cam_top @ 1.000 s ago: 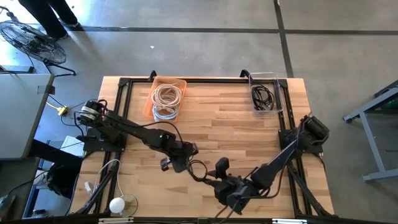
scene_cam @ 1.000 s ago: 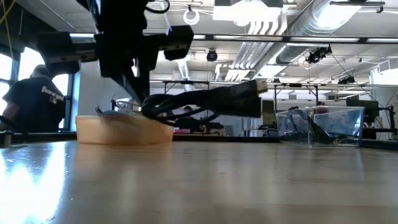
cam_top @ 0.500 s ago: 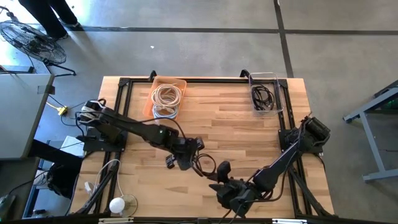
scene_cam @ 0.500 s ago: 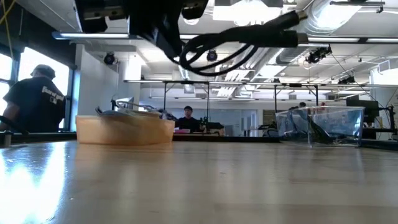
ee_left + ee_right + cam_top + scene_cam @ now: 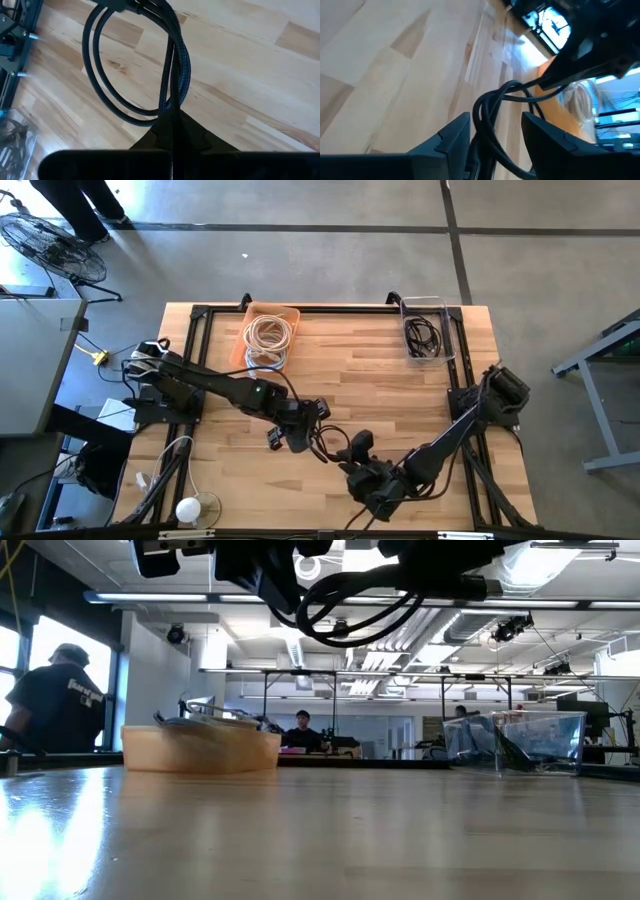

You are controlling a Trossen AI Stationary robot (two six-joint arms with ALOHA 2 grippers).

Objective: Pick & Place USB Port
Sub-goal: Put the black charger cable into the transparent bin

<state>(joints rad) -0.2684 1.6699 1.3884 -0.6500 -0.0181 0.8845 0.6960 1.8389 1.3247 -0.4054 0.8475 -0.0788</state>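
A black USB cable (image 5: 333,448), coiled into a loop (image 5: 107,80), hangs in the air between my two grippers near the table's near middle. My left gripper (image 5: 312,434) is shut on it (image 5: 172,117). My right gripper (image 5: 358,452) is open; its fingers (image 5: 452,137) stand on either side of the cable loop (image 5: 487,107), and I cannot tell whether they touch it. In the low view the cable (image 5: 350,605) hangs high above the tabletop, its plug end (image 5: 478,585) pointing right. My left gripper pinches the cable's bunched strands (image 5: 174,102) between its two fingers, where the loop crosses itself. The loop (image 5: 100,75) reaches out past the fingertips and the whole cable is lifted clear of the table.
An orange bin (image 5: 292,315) with coiled white cables stands at the far edge, left of centre. A clear bin (image 5: 452,340) with black cables stands at the far right. Bare wood lies between them. A person (image 5: 65,705) stands beyond the table in the low view.
My left gripper has risen and moved a little toward the table's right, carrying the cable from just above the tabletop to well clear of it. The plug end now sits by my right gripper.
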